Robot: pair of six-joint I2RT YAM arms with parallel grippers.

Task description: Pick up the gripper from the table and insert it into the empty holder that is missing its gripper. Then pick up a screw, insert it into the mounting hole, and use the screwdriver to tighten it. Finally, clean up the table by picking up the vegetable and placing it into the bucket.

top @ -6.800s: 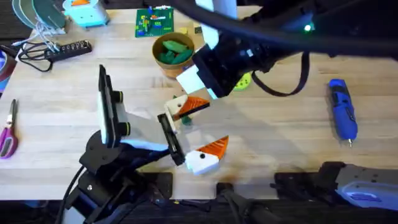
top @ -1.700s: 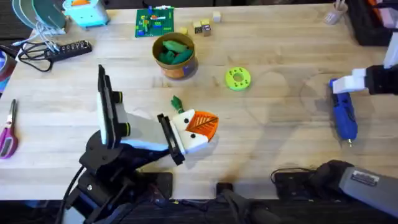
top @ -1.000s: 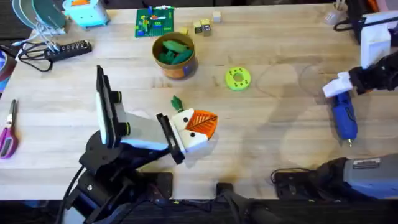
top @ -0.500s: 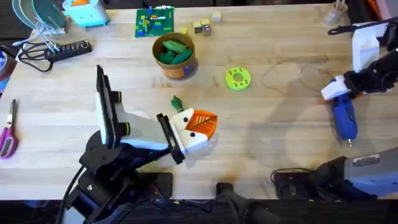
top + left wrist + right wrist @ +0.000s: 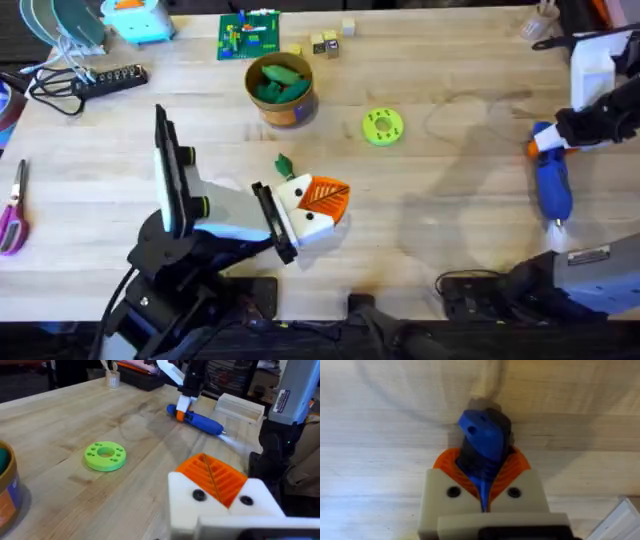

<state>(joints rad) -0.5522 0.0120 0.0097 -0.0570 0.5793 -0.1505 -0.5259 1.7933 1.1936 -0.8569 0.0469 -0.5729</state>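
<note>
Blue plastic, smooth and pen-shaped: your screwdriver (image 5: 551,183) lies near the worktop's right edge, and your right gripper (image 5: 556,141) now has its orange ribbed pads (image 5: 516,466) clamped around the butt end. Half a second ago the white fingers sat slightly off that end; now they straddle it, and the tool's thin metal bit still points toward the near edge. In the right wrist view the blue body (image 5: 482,442) rises between the two pads, pinched from both sides.

Your left gripper (image 5: 312,208) has closed since the earliest frame. Its white finger blocks and orange ribbed tips are pressed together near the middle of the worktop, with nothing between them.

The slender dark green toy vegetable (image 5: 284,164) lies just beyond those tips, touching or nearly touching them. The round orange-brown bucket (image 5: 281,104) with its tan rim stands toward the far edge, holding brighter green toy vegetables (image 5: 277,82). A flat green ring-shaped disc (image 5: 382,126) with small holes lies between the bucket and the screwdriver.
</note>
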